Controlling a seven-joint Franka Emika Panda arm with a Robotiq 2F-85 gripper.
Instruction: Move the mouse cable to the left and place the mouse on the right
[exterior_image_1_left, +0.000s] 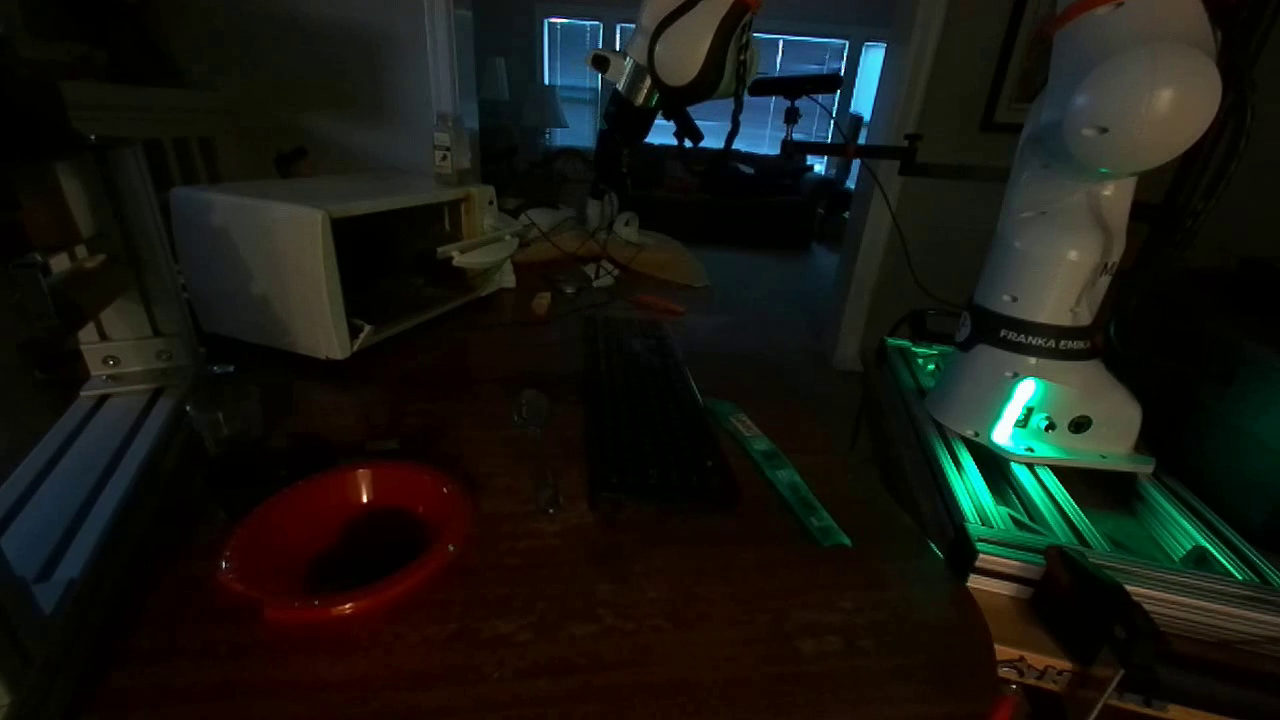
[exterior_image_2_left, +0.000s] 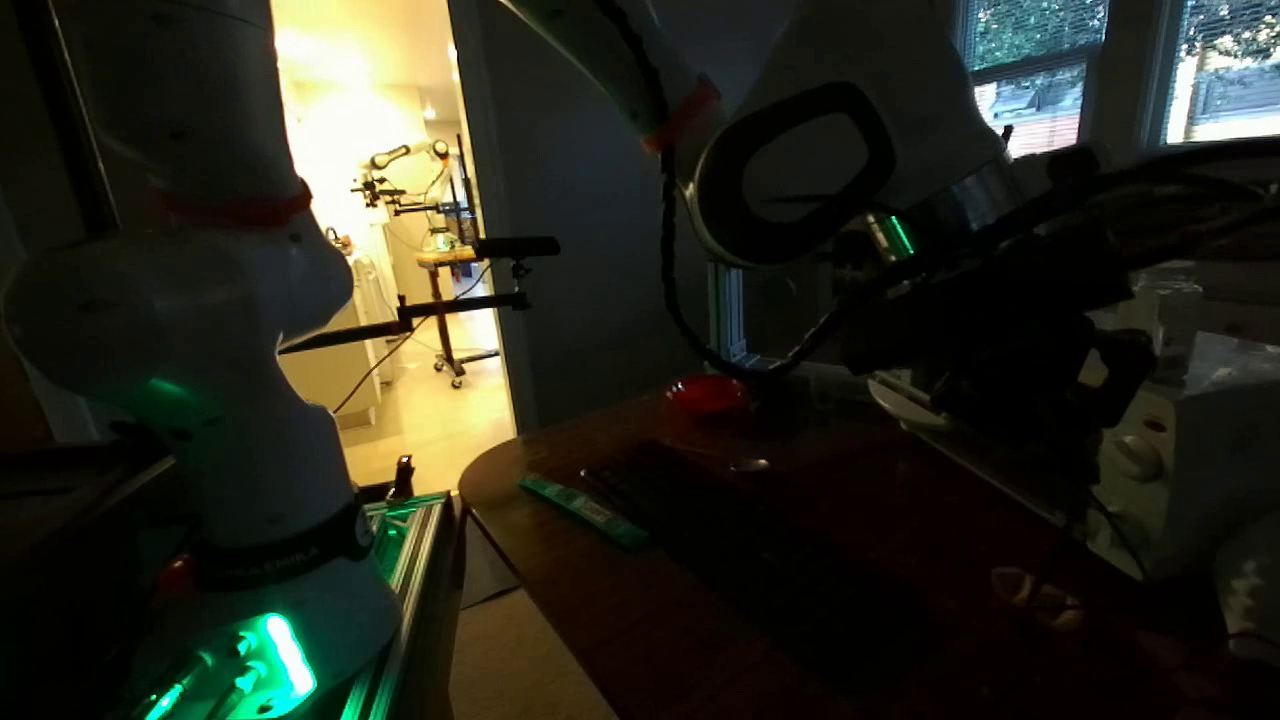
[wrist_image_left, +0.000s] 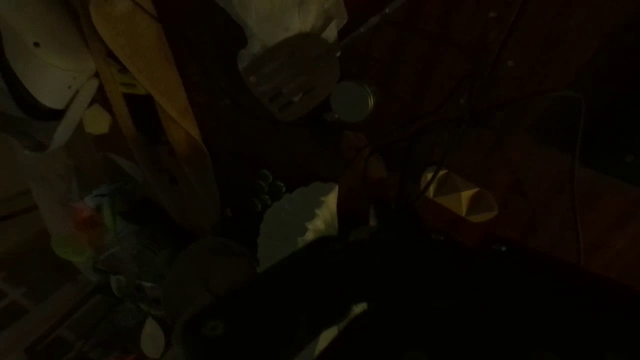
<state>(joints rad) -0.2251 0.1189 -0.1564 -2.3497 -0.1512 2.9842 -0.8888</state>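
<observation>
The scene is very dark. My gripper (exterior_image_1_left: 607, 180) hangs over the far end of the table, above a cluttered patch, in an exterior view. It also shows as a black shape in an exterior view (exterior_image_2_left: 1075, 500). In the wrist view my gripper (wrist_image_left: 395, 210) is a black silhouette, and its finger gap cannot be made out. Thin dark cables (wrist_image_left: 432, 182) run toward the fingertips in the wrist view and pass over a yellow faceted object (wrist_image_left: 465, 197). Whether the fingers hold a cable is unclear. I cannot make out the mouse in any view.
A dark keyboard (exterior_image_1_left: 655, 420) lies mid-table, with a green strip (exterior_image_1_left: 780, 470) beside it. A red bowl (exterior_image_1_left: 445, 500) and a spoon (exterior_image_1_left: 532, 408) lie nearby. An open white microwave-like box (exterior_image_1_left: 255, 260) stands near the gripper. A slotted spatula (wrist_image_left: 290, 75) and round lid (wrist_image_left: 351, 101) lie below.
</observation>
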